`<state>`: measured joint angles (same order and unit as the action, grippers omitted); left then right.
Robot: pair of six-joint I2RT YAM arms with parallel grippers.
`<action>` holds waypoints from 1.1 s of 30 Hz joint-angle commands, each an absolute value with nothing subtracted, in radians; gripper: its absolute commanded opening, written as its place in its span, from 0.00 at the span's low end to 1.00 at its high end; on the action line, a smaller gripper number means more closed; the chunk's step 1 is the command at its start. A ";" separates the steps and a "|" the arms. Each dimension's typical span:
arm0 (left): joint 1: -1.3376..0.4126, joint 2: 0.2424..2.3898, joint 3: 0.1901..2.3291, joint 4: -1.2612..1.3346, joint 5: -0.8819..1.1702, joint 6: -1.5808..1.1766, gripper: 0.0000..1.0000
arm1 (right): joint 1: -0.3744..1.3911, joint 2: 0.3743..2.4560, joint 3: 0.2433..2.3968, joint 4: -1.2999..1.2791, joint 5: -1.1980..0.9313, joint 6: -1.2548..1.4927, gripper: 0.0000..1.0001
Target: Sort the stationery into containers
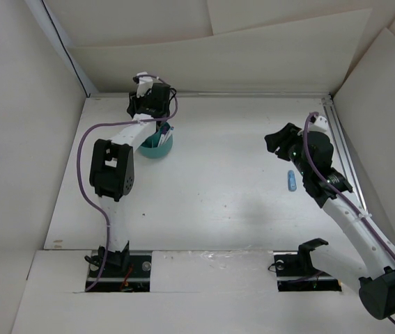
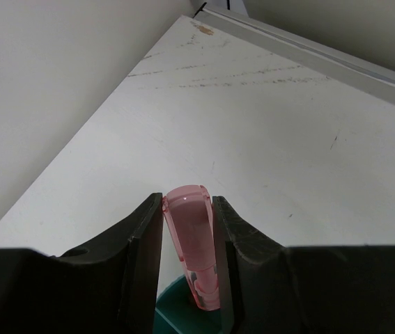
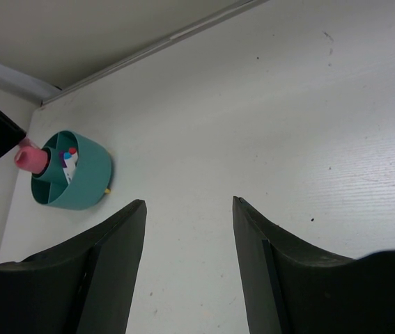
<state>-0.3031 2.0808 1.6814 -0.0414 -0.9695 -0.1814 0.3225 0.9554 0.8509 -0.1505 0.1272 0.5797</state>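
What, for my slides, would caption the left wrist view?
Left end effector shut on a stubby translucent pink plastic piece, its lower end at a round teal plastic cup.

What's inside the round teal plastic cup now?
In the teal cup, a stubby pink piece, gripped by the left pincer, dips into one compartment; white pens with red and purple ends stand in the next. Compartment floors are hidden.
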 commanded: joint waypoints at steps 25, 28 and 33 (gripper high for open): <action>-0.347 2.072 1.629 0.003 -1.017 -0.212 0.09 | 0.333 0.923 0.862 -0.100 0.135 0.571 0.59; -0.357 2.063 1.620 -0.006 -1.017 -0.212 0.15 | 0.333 0.923 0.862 -0.100 0.135 0.571 0.59; -0.357 2.063 1.611 -0.006 -1.017 -0.222 0.19 | 0.333 0.923 0.862 -0.100 0.135 0.571 0.59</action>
